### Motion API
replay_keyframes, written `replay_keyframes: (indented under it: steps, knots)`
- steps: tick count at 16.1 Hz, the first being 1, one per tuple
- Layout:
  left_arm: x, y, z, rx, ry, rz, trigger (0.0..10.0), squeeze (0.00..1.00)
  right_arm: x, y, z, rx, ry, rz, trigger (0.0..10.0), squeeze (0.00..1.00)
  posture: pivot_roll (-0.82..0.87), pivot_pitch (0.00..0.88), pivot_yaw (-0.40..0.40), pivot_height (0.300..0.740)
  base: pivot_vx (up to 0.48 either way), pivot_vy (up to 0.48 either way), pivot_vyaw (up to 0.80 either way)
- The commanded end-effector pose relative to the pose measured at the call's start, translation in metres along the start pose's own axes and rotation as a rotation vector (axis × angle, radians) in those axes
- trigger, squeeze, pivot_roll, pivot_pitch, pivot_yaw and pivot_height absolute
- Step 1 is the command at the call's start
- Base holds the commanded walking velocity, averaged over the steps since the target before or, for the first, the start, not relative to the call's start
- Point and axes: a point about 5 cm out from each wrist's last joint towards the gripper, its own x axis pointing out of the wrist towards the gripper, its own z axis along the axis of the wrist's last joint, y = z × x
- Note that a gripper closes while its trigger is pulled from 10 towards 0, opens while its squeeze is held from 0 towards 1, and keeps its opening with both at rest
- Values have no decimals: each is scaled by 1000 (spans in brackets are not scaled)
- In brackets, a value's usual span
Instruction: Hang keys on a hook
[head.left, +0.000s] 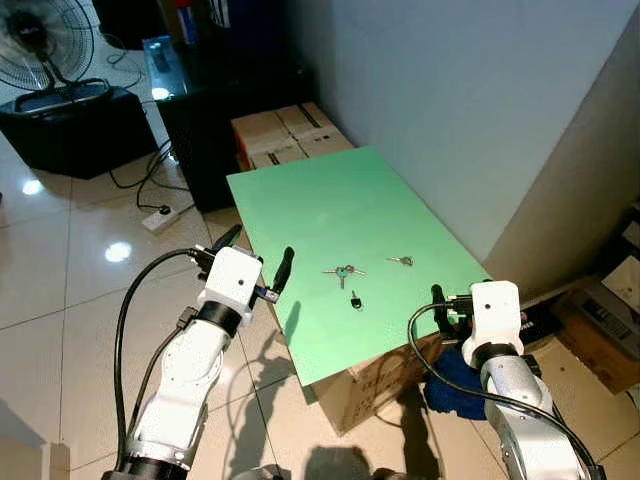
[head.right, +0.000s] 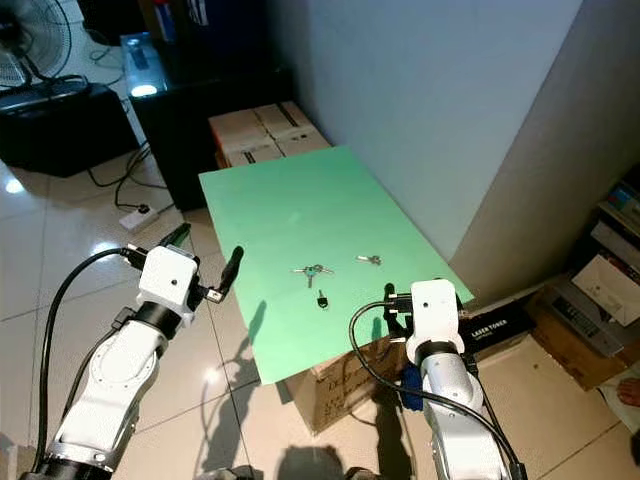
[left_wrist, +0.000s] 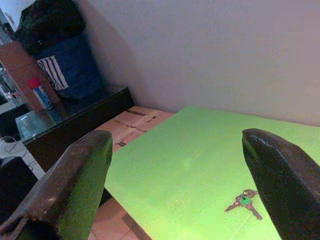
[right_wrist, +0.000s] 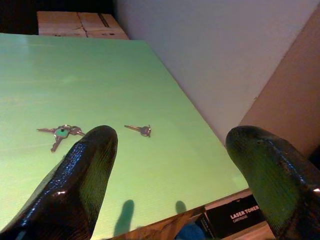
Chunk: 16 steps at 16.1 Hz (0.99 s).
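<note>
Keys (head.left: 343, 271) lie on green board (head.left: 330, 200) between both wide-spread pincers.

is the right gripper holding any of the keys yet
No: the right gripper is open, its black fingers spread with nothing between them, while the key bunch and the single key lie on the green board.

Both arms reach forward, left gripper (head.left: 257, 264) and right gripper (right_wrist: 170, 150) spread wide (nothing held).

A home storeroom corner: tiled floor (head.left: 60, 280), stacked cardboard boxes (head.left: 285, 135), standing fan (head.left: 45, 45), power strip (head.left: 160, 217).
</note>
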Motion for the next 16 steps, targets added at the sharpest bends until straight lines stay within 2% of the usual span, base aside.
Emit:
replay_keyframes:
  steps: [1, 10, 16]
  knots:
    - [-2, 1, 3, -7, -18, 5, 10000, 0, -2, -2, 4, 9, -24, -1, 10000, 0, -84, 51, 35, 740, 0, 0, 0]
    - [-4, -4, 5, -14, -20, -13, 10000, 0, -7, -4, 4, 20, -28, -9, 10000, 0, -87, 62, 36, 740, 0, 0, 0]
    - [-4, -4, 5, -15, -19, -14, 10000, 0, -6, -4, 6, 23, -33, -7, 10000, 0, -87, 67, 35, 696, 0, 0, 0]
